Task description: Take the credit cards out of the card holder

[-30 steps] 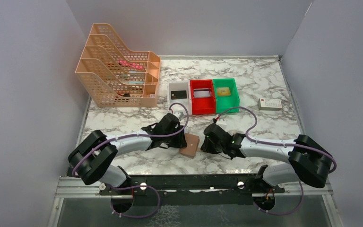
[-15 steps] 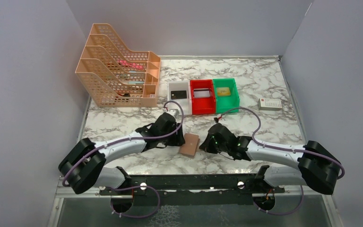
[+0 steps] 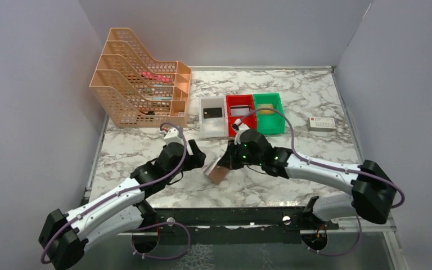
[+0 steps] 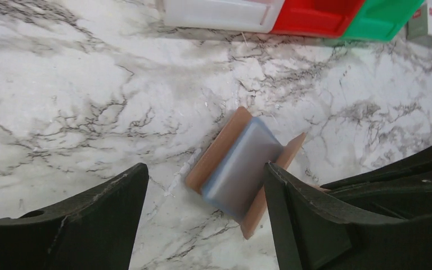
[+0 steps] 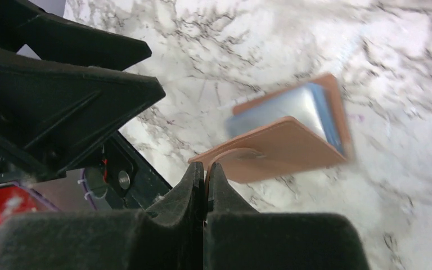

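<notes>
The tan card holder [image 3: 216, 171] is held up above the marble table between my grippers, partly unfolded, with a pale blue inner panel [image 4: 242, 169] showing. My right gripper [image 3: 232, 159] is shut on its snap tab [image 5: 225, 156] and holds that flap [image 5: 284, 147] raised above the lower half. My left gripper [image 3: 196, 157] is open and empty just left of the holder, its fingers [image 4: 95, 216] apart on either side of it in the left wrist view. No card shows inside the holder. A black card [image 3: 212, 112] lies in the white bin.
White bin [image 3: 211, 125], red bin [image 3: 242, 127] and green bin [image 3: 270, 125] stand in a row behind the holder, the red and green ones each holding a card-like thing. A small white box [image 3: 321, 124] lies at the right. A peach file rack [image 3: 140, 93] stands at the back left.
My left arm has risen and moved slightly left, still close to the holder. My right gripper has moved up and left, closed on the snap tab and lifted the flap open.
</notes>
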